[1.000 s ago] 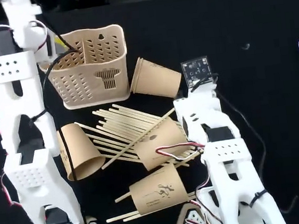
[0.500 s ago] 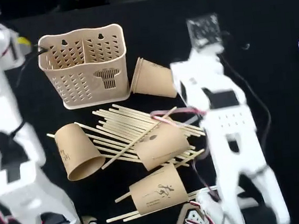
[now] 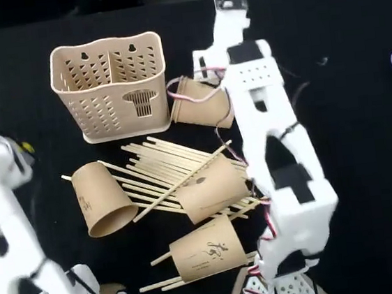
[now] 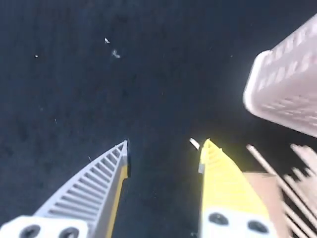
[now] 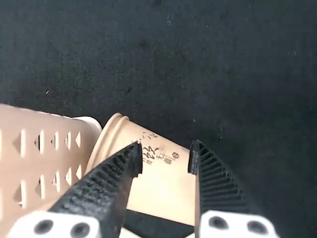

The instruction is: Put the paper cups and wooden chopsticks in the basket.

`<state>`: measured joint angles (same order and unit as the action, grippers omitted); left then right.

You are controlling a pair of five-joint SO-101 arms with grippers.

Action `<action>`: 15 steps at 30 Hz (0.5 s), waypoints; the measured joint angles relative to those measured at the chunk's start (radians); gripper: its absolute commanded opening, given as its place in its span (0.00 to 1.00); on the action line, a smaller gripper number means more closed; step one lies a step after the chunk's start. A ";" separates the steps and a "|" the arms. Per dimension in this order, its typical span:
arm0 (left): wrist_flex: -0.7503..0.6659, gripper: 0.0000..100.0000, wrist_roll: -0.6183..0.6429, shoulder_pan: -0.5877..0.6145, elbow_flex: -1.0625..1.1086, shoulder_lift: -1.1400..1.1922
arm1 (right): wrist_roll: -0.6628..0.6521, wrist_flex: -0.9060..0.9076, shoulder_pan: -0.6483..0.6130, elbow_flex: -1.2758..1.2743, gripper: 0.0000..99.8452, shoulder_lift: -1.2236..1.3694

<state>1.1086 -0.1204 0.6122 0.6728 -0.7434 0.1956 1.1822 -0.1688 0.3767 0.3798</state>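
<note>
Right arm (image 3: 281, 152): you have it stretched long from its base at 6 o'clock toward the table's 12 o'clock edge. Right gripper (image 5: 166, 148): fingers parted, nothing held, hanging over a paper cup (image 5: 158, 183). That cup lies on its side just at 3 o'clock of the basket (image 3: 109, 86), its rim toward the basket wall; contact cannot be told.

Left arm (image 3: 1, 224): folded back at the 8 o'clock edge. Left gripper (image 4: 166, 144): fingers spread, empty, above bare black table (image 4: 99, 74).

Basket upright at 11 o'clock. Chopsticks (image 3: 159, 166) fanned in a pile at its 6 o'clock. Second cup (image 3: 103, 199) at the pile's 9 o'clock, third cup (image 3: 211, 187) lying among the sticks, fourth cup (image 3: 207, 250) at the pile's 6 o'clock; all on their sides, outside the basket.
</note>
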 measured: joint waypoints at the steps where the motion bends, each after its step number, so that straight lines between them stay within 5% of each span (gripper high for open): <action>1: -0.040 0.24 0.005 0.003 0.075 -0.040 | 0.003 0.038 -0.005 0.051 0.17 0.029; 5: -0.149 0.24 0.097 -0.023 0.273 -0.140 | 0.023 0.137 -0.021 0.213 0.17 0.137; 15: -0.187 0.24 0.157 -0.132 0.371 -0.258 | 0.029 0.143 -0.018 0.262 0.17 0.273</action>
<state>0.9214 0.0361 0.4803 1.0441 -1.0012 0.2248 1.3249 -0.1872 0.6391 0.6529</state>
